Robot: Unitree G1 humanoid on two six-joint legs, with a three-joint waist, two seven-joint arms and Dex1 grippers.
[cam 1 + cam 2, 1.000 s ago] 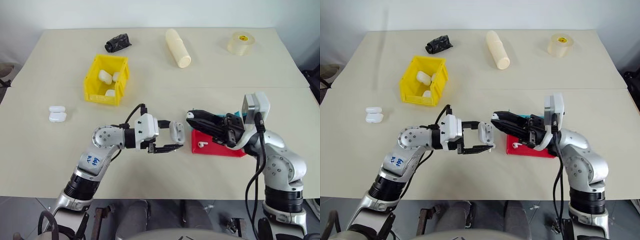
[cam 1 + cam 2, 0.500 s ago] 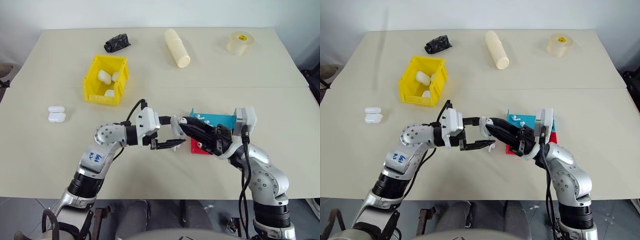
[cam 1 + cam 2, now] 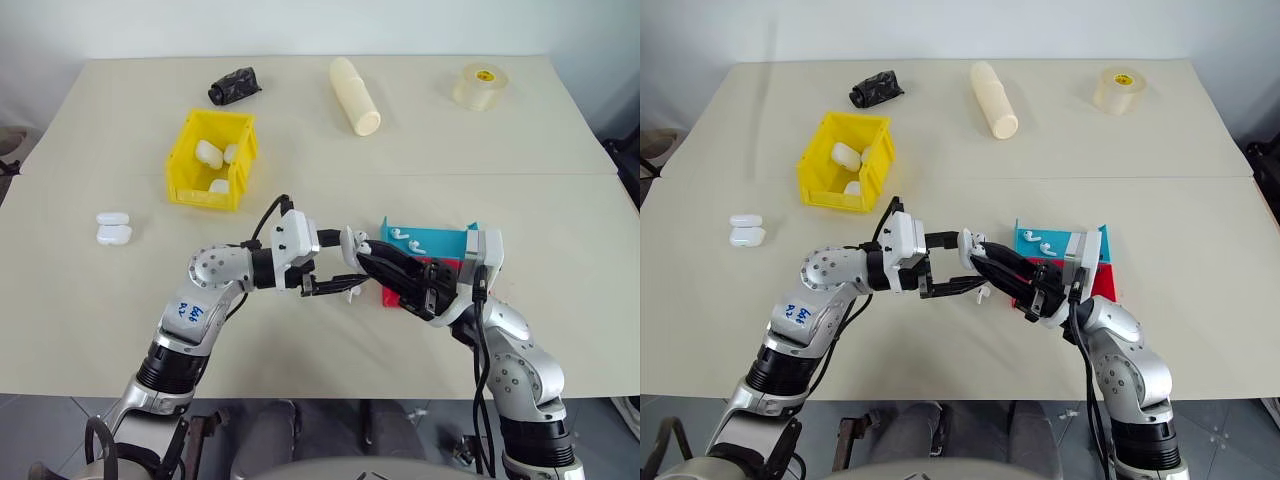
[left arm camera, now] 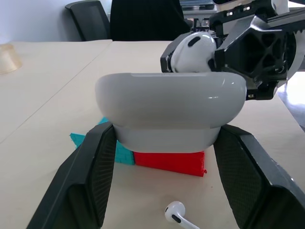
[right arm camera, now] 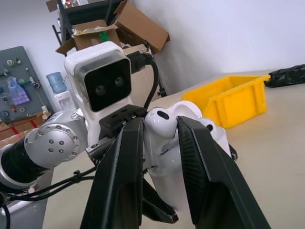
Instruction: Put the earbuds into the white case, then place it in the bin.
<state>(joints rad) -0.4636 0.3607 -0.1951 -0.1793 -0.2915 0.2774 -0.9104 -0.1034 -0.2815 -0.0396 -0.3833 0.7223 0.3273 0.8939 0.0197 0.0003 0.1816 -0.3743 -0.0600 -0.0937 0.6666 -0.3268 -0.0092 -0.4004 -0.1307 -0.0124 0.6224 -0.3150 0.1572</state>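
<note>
Table [image 3: 560, 150] first, wide and beige, carrying everything. Bin [image 3: 190, 180], bright yellow, sits toward the table's far left corner with three white cases [image 3: 210, 153] lying inside it. Near the far edge lie a cream cylinder [image 3: 356, 95] at the middle, a roll of clear tape [image 3: 479, 86] toward the far right corner, and a crumpled black object [image 3: 234, 84] just behind the bin. Two more spare cases [image 3: 114, 228] rest side by side close to the left edge, well apart from the action.

Right of centre, the teal tray [image 3: 425, 240] holds a couple of loose earbuds [image 3: 398, 233], and the red tray [image 3: 440, 272] touches its near side.

Now the centre: the left gripper [image 4: 162, 191] has its two black fingers clamped on the sides of the white case [image 4: 170, 112], held up above the table with its lid flipped open. The right gripper [image 5: 159, 157] comes in from the trays' side, fingers pinched on a single earbud [image 5: 164, 123], and that earbud sits right at the case's open top, its round head poking above the rim. One more stray earbud [image 4: 178, 215] lies on the table directly beneath the held case, just beside the red tray.
</note>
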